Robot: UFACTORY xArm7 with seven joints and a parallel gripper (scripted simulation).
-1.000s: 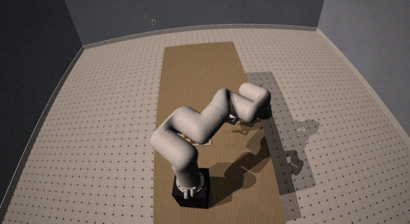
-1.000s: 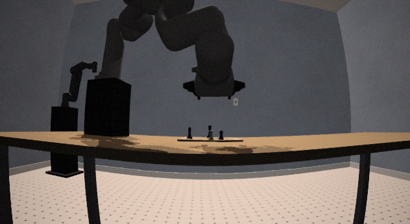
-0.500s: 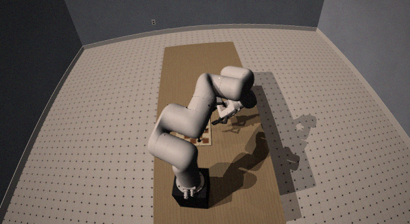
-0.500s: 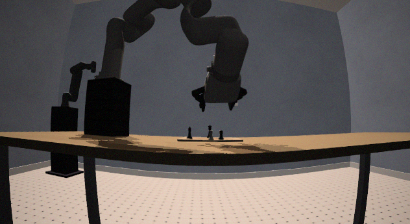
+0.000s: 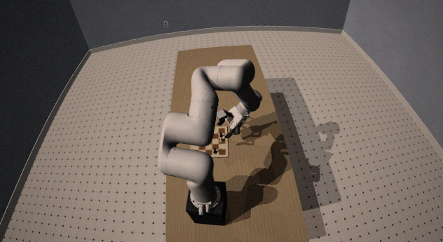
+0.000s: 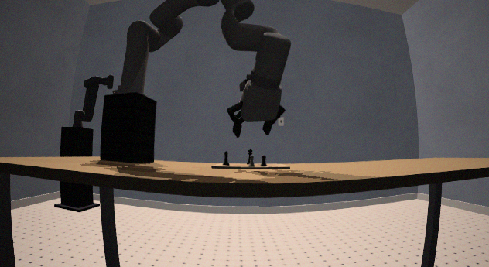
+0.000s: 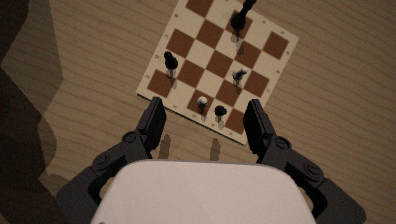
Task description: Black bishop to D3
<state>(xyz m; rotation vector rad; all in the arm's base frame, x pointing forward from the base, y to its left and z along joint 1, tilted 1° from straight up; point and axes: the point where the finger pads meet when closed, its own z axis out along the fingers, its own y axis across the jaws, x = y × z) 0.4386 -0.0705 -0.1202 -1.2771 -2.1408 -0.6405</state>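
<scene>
A small chessboard [image 5: 201, 146] [image 6: 278, 167] [image 7: 210, 32] lies on the wooden table [image 5: 217, 34]. The black bishop [image 7: 171, 60] [image 6: 226, 159] [image 5: 214, 151] stands upright, alone near the board's left edge in the wrist view. A tall black piece [image 7: 240, 17] [image 6: 250, 155] stands at the far side. Two white pieces [image 7: 240, 74] [image 7: 202, 102] and a black pawn [image 7: 220, 110] [image 6: 263, 160] stand toward the near right. My gripper [image 7: 204, 108] [image 6: 251, 131] [image 5: 224, 129] is open and empty, high above the board's near edge, to the right of the bishop.
The arm's black base [image 5: 207, 211] [image 6: 128, 127] stands on the table at the board's near end. The arm's upper links [image 5: 196, 118] hang over part of the board in the top view. Dark shadows fall across the table to the right.
</scene>
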